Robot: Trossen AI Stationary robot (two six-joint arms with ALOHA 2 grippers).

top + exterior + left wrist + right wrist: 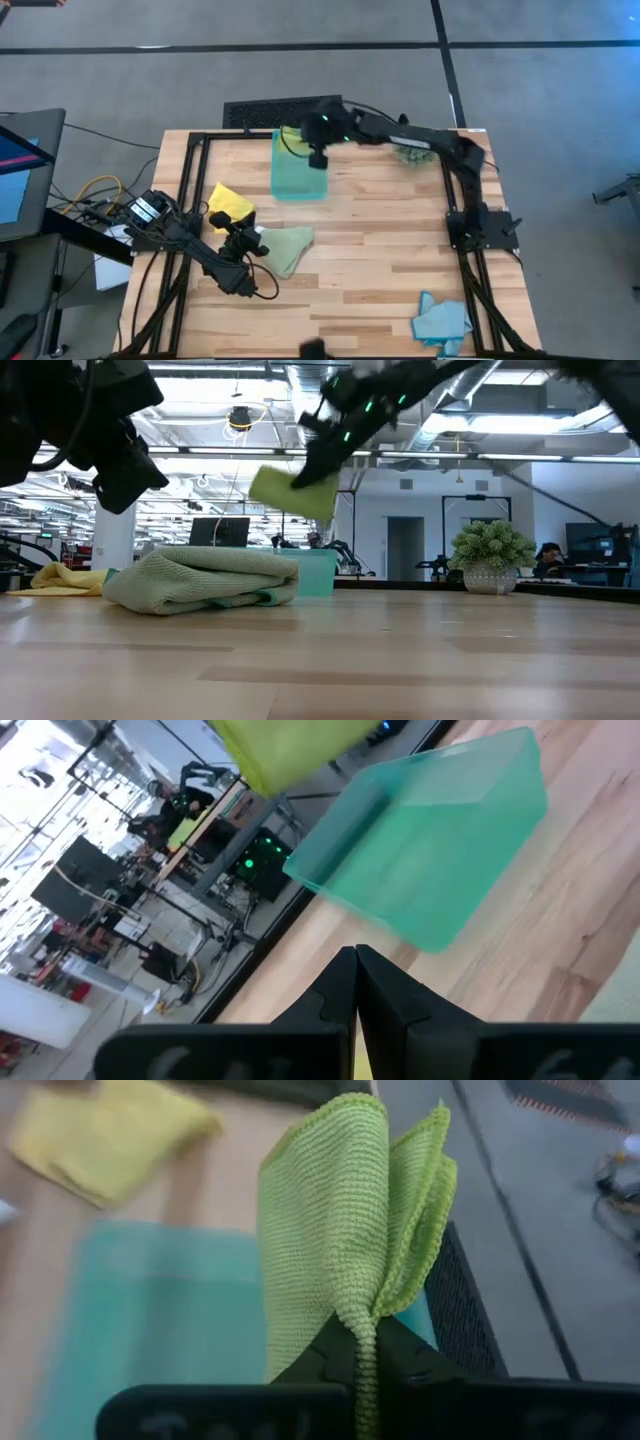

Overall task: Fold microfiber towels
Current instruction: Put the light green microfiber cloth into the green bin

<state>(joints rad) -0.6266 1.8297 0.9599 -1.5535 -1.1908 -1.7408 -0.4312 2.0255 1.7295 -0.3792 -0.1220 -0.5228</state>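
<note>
My right gripper (318, 152) is shut on a folded lime green towel (340, 1220), which it holds in the air over the translucent teal bin (298, 167) at the table's far side. In the low view the towel (290, 490) hangs well above the bin (322, 572). My left gripper (246, 238) is shut on nothing and hovers at the left, between a yellow towel (230, 199) and a folded pale green towel (287, 248) that lie flat on the table. A light blue towel (440, 320) lies crumpled at the near right corner. My right gripper pinches the lime green towel between its two fingers at a bunched, folded edge (362, 1328), with several layers in the hold. The fingers come slanting down from the table's right. The towel is lifted clear, and its free folds fan out beyond the fingertips above the bin.
A small spiky green plant (412, 153) in a pot stands at the far right, under the right arm's reach. A black frame rail (190, 200) runs along the table's edges. Bare wood lies in the table's middle and right (390, 240).
</note>
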